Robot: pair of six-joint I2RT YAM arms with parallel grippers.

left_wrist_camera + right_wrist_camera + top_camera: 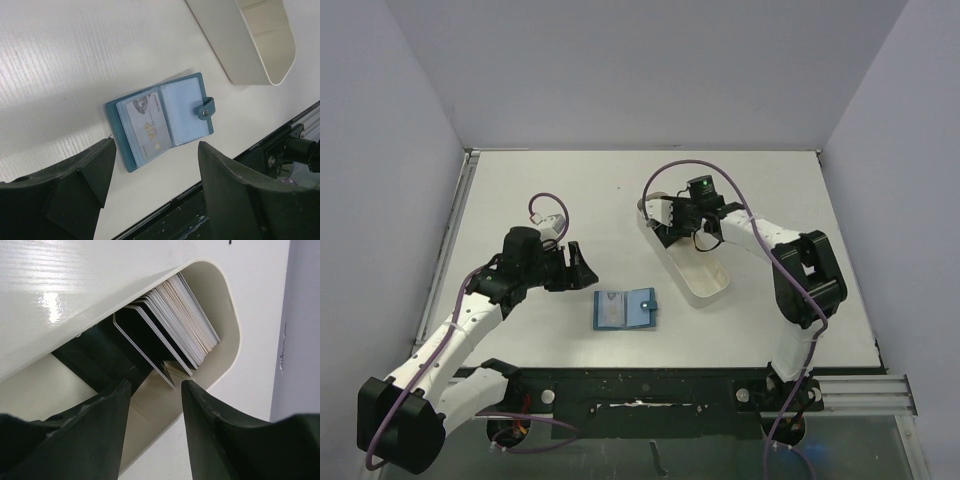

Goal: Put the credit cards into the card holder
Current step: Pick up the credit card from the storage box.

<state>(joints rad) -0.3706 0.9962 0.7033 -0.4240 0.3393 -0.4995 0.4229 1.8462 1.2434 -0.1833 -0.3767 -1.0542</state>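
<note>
The teal-blue card holder (pixel 625 309) (pixel 165 117) lies open on the table, snap tab to its right. A light card marked VIP (pixel 145 127) sits in its left pocket. My left gripper (pixel 582 265) (pixel 156 149) hovers open just left of and above it, with nothing between the fingers. The credit cards (pixel 187 322), white and black, stand on edge as a stack in the far end of the white tray (pixel 231 315). One black card (pixel 142 340) leans away from the stack. My right gripper (pixel 665 222) (pixel 154 386) is open over that leaning card's lower corner, touching nothing.
The long white oval tray (pixel 705 290) (pixel 260 60) lies right of the card holder, its near end without cards. A black rail (pixel 220 200) runs along the table's near edge. Grey walls close in the table on three sides.
</note>
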